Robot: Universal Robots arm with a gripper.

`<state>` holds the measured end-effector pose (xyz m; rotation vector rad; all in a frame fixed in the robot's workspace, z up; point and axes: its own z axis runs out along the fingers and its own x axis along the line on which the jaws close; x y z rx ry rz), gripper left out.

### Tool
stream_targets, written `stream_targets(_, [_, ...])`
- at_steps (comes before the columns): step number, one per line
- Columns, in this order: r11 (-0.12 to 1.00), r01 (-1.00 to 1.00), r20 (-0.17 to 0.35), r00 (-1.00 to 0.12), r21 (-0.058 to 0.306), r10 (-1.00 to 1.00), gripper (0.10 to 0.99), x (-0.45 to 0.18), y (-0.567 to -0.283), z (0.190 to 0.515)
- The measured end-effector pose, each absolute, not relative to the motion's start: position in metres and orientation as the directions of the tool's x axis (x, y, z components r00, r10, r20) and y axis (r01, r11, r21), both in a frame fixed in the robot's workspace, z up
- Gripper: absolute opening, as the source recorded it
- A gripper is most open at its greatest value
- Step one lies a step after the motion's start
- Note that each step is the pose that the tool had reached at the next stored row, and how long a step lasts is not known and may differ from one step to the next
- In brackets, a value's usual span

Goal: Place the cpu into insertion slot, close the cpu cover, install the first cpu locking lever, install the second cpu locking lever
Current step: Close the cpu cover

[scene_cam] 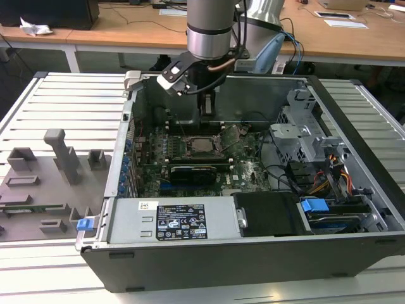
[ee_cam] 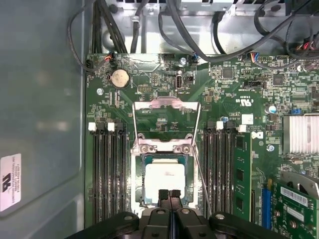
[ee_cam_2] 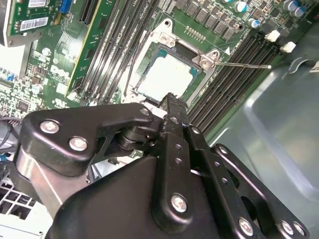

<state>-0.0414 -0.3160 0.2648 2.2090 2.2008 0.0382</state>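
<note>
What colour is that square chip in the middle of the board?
Pale silver-grey; the cpu shows best in the first wrist view.

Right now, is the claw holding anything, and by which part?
Nothing is held. The claw is shut, its tips together on nothing, over the edge of the cpu, which lies in the insertion slot.

A slatted table (scene_cam: 69,95) carries the open computer case (scene_cam: 253,261) and, apparently, a grey fixture plate (scene_cam: 38,197).
</note>
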Motion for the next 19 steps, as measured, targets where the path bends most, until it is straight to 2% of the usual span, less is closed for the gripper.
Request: stream_targets(19, [-0.004,0.999,0.001,0.004,0.034,1.000,0.106,-0.014,-0.316,0.266])
